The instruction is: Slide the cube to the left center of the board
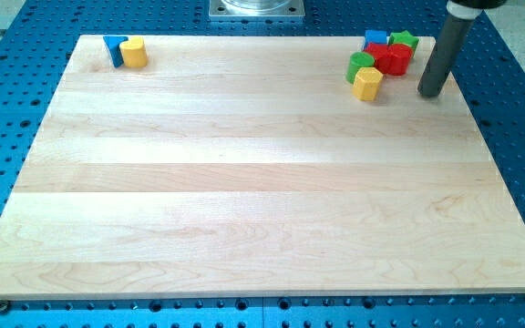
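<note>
The board [244, 182] carries two block clusters at the view's top.

My tip [432, 93], a bare rod holding nothing, rests just right of the right cluster: yellow block [367, 84], green cylinder [361, 65], red blocks [390, 58], green star [405, 40], blue cube [375, 38].

Top left: yellow cylinder [134, 53] touching a blue block [114, 47].

The wooden board [244, 182] rests on a blue perforated table [518, 164]. 2 blocks sit at the board's top-left corner: blue [113, 47], yellow [134, 53]. A multicoloured block cluster [381, 59] occupies the top-right corner.
</note>
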Robot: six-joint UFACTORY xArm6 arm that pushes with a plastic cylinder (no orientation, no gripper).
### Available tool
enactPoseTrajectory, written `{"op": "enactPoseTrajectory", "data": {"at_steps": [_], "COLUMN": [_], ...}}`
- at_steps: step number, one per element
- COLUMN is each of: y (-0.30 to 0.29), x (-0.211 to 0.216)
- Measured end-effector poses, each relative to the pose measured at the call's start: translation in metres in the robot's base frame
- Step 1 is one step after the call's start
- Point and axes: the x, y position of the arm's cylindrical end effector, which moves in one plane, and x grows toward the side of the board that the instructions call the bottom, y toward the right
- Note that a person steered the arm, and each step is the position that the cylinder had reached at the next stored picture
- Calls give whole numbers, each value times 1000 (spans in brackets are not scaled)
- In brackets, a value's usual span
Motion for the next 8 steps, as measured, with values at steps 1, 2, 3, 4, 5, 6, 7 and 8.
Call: {"op": "enactPoseTrajectory", "data": {"at_steps": [1, 2, 3, 4, 5, 6, 7, 8], "y": [0, 40, 45, 45, 45, 34, 31, 30], "x": [-21, -25, -67, -93, -99, -102, -102, -102]}}
